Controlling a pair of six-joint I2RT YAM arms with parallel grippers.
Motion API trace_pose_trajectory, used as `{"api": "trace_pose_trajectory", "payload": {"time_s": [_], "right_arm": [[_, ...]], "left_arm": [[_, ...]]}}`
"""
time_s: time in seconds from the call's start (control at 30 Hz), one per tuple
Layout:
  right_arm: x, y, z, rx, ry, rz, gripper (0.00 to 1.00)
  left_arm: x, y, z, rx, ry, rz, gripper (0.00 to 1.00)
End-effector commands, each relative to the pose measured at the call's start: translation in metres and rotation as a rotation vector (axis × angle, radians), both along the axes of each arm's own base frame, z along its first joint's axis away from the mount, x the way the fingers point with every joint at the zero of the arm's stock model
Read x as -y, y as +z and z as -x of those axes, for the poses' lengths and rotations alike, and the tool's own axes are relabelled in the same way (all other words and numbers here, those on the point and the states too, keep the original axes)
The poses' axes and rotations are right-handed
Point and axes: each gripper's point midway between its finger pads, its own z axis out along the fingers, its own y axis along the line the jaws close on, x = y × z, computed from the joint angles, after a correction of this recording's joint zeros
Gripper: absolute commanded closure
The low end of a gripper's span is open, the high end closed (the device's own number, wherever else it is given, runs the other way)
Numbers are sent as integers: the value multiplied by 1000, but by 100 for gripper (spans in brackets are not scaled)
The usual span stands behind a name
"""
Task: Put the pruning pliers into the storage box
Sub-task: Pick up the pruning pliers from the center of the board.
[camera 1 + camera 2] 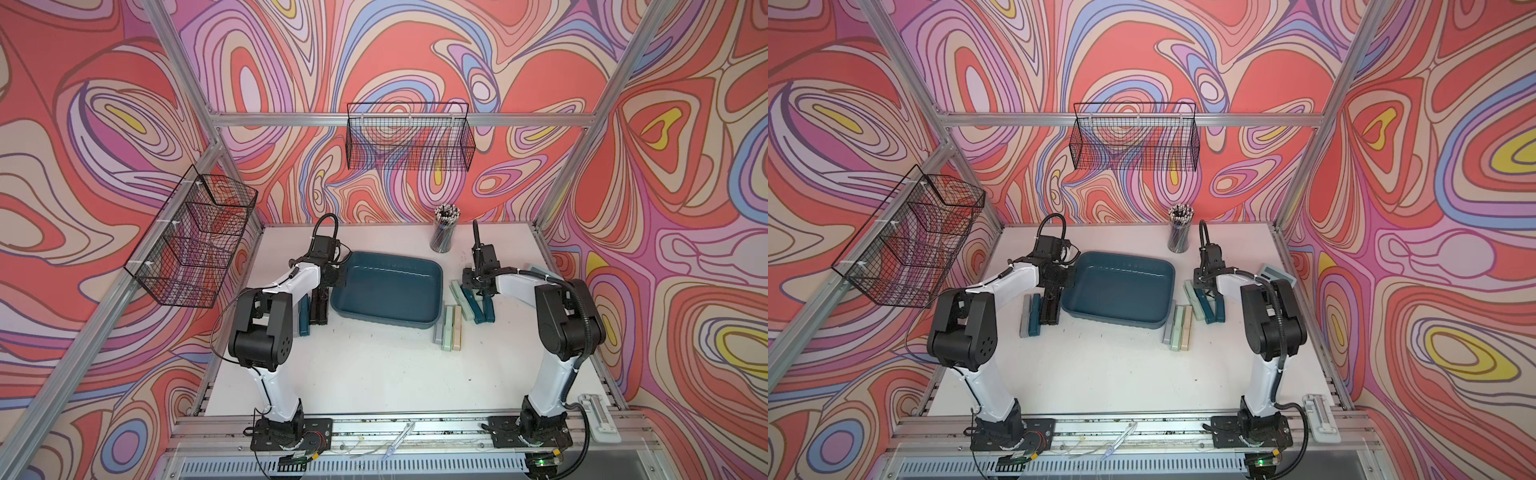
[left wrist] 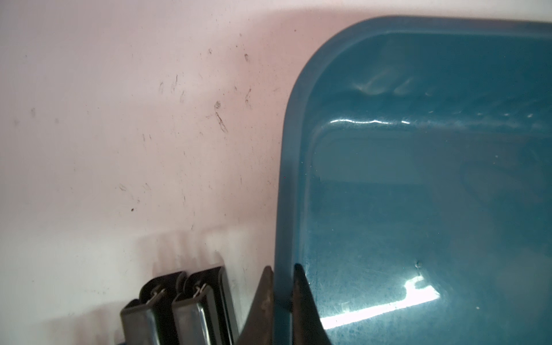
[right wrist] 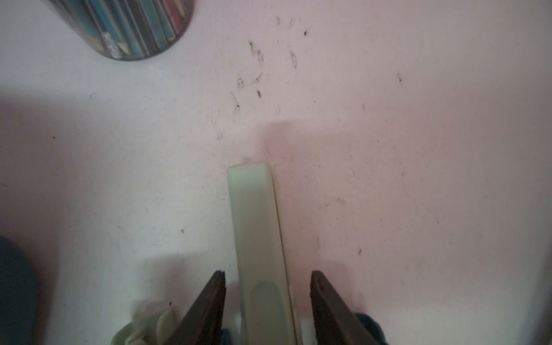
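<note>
Closest in, the left tool [image 2: 282,266] is pinched onto the rim of the storage box [image 2: 294,125], with black pliers [image 2: 179,307] lying just beside it on the surface [image 2: 119,149]. The box looks empty (nothing in yet). Over to the right now: the right tool [image 3: 268,272] hangs spread, straddling the mint pliers [image 3: 257,227] without touching. Their long axis runs straight out through the gap, so a plain squeeze should catch them. The right arm is nearer, and the box lies to its left.
</note>
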Motion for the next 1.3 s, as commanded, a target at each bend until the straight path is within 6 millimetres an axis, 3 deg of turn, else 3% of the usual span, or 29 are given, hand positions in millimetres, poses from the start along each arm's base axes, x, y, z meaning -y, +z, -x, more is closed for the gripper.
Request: {"api": "trace_pose_trajectory", "payload": {"time_s": [0.0, 0.27, 0.47, 0.6, 0.83, 1.0, 1.17, 1.27], "right_arm": [[0, -13, 1, -37, -6, 11, 55], [1, -23, -3, -67, -11, 25, 68], [2, -15, -5, -48, -15, 26, 78], [0, 7, -9, -11, -19, 8, 84], [-13, 75, -10, 119, -34, -15, 86], [-60, 99, -3, 153, 1, -59, 86], [-140, 127, 8, 216, 52, -158, 86], [-194, 129, 17, 229, 73, -245, 86]], "left_arm": [[-4, -18, 30, -109, 38, -29, 93], [-2, -22, 39, -131, 56, -12, 91], [2, -26, 47, -162, 74, 19, 91], [3, -27, 50, -169, 87, 37, 90], [6, -30, 60, -180, 106, 72, 89], [8, -32, 62, -187, 112, 88, 88], [10, -29, 63, -174, 114, 101, 88], [12, -27, 62, -163, 108, 112, 87]]}}
